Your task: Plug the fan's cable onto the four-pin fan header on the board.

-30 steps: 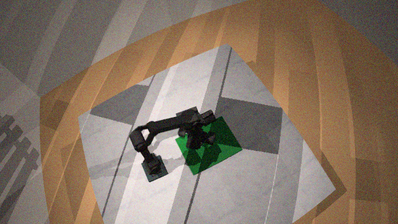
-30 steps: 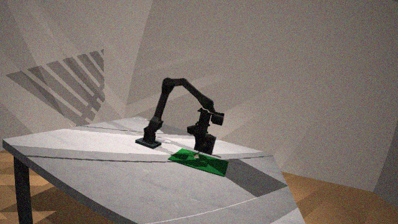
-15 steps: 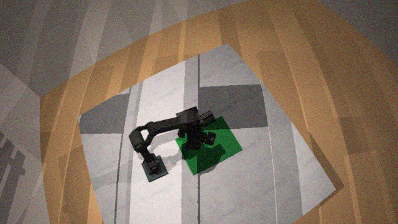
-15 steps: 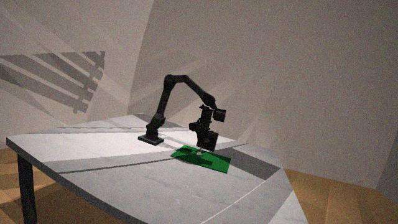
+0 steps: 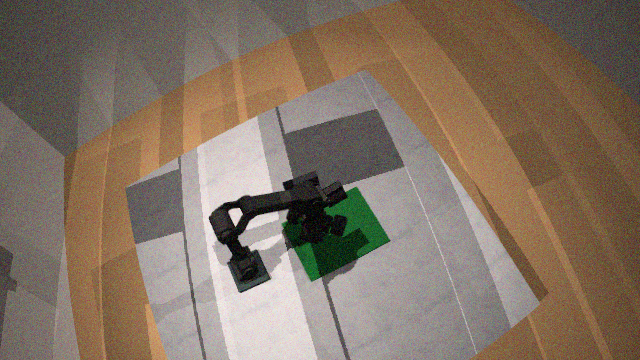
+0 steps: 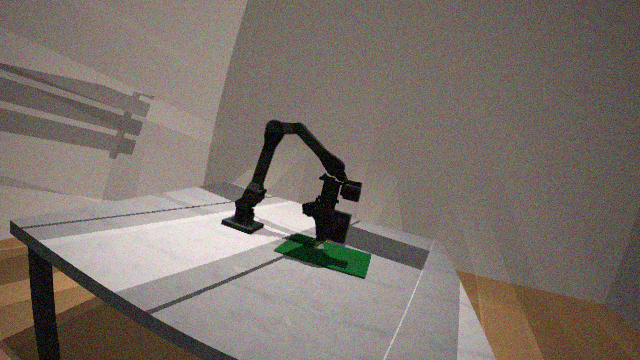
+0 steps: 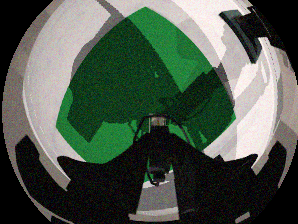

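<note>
The green board [image 5: 361,212] [image 6: 357,260] [image 7: 104,145] lies flat on the table, partly in dark shadow. My gripper [image 6: 321,242] [image 7: 160,136] points down over the board, with its tips close above its surface or at it. It is shut on the plug. The plug [image 7: 158,121] shows as a small pale, brownish piece right at the fingertips in the wrist view. Thin dark curved lines run on both sides of it; I cannot tell if they are the cable. The fan header is not distinct, and I cannot tell how deep the plug sits.
The arm's base [image 5: 246,272] [image 6: 242,224] [image 7: 242,37] stands on the table [image 5: 400,290] [image 6: 225,300] beside the board. The arm arches from it over the board. Dark shadows and bright bands cross the table. A small dark shape [image 7: 158,175] shows between the gripper's parts in the wrist view.
</note>
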`<state>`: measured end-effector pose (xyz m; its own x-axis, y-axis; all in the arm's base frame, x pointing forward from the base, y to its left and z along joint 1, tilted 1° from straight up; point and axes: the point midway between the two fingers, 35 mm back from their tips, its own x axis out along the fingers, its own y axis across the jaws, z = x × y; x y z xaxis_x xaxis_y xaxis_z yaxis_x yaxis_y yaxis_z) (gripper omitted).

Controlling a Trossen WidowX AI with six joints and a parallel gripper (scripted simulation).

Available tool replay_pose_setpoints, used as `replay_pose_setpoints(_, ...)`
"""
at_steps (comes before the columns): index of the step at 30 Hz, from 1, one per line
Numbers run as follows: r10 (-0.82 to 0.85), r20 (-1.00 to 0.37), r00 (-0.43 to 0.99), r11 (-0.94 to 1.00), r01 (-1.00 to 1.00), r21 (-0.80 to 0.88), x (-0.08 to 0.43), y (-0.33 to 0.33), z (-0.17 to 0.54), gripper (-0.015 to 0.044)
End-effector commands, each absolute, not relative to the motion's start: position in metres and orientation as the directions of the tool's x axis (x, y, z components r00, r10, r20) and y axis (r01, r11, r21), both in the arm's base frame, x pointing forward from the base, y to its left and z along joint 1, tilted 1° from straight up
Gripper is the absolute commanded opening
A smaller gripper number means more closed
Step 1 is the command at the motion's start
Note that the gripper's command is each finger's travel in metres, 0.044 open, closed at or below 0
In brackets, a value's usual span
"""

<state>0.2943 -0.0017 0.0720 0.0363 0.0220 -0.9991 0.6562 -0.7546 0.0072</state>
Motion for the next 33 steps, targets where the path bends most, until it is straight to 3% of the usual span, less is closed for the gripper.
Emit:
replay_pose_setpoints(1, 0.019, -0.999, 0.033, -0.75, 0.662, 0.007, 0.2935, -0.0019, 0.0702, 0.0)
replay_pose_setpoints(33, 0.019, -0.999, 0.033, -0.75, 0.662, 0.008, 0.2977, -0.0018, 0.0696, 0.0)
